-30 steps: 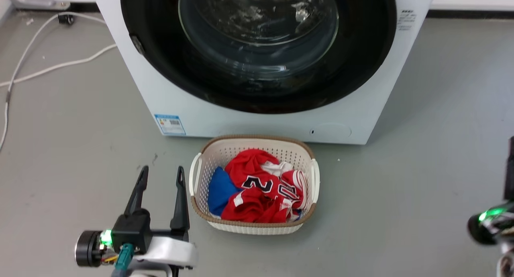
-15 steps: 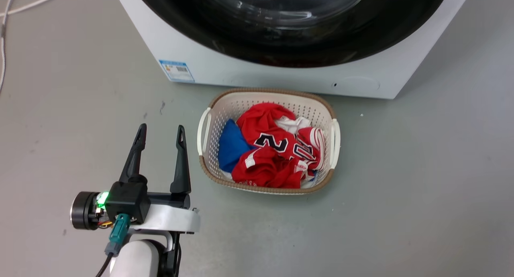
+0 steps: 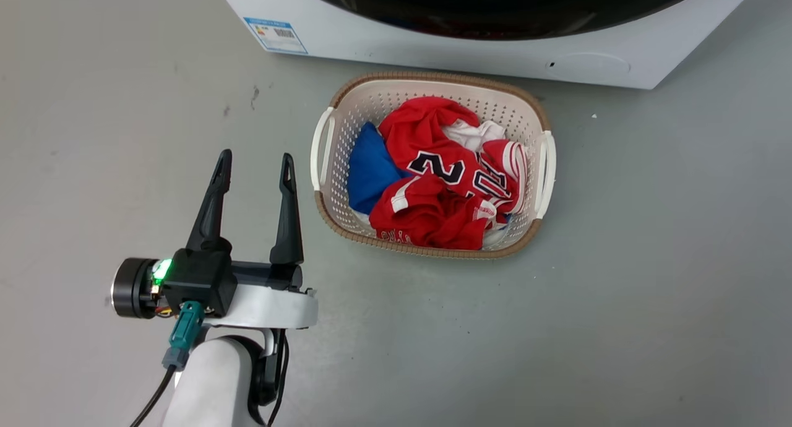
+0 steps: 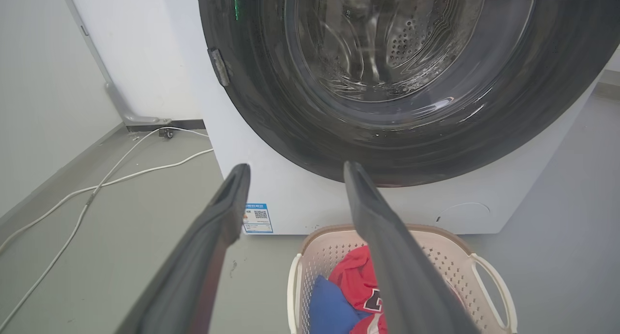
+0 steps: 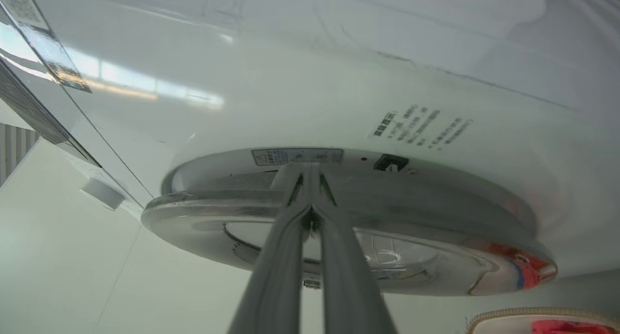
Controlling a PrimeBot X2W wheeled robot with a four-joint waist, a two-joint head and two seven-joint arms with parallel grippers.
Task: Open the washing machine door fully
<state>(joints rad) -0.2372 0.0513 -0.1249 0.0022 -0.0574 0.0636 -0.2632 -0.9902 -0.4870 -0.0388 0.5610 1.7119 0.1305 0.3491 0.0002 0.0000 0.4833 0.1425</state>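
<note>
The white washing machine (image 3: 433, 43) stands at the top of the head view, with the lower rim of its glossy black washing machine door (image 3: 495, 12) showing. In the left wrist view the door (image 4: 271, 106) stands slightly off the front, its metal hinge (image 4: 218, 67) on the left. My left gripper (image 3: 255, 159) hovers open and empty over the floor, left of the basket. In the right wrist view my right gripper (image 5: 310, 172) is shut, its tips at the rim of the door (image 5: 436, 256) where it stands off the white front (image 5: 290, 82).
A white woven basket (image 3: 547, 167) holding red and blue clothes (image 3: 445, 179) sits on the grey floor just in front of the machine. White cables (image 4: 97, 189) trail over the floor to the machine's left, beside a wall.
The head camera has tilted down, so machine and basket slid up the picture. The arm part at the right edge has left the view. My left gripper stays open.
</note>
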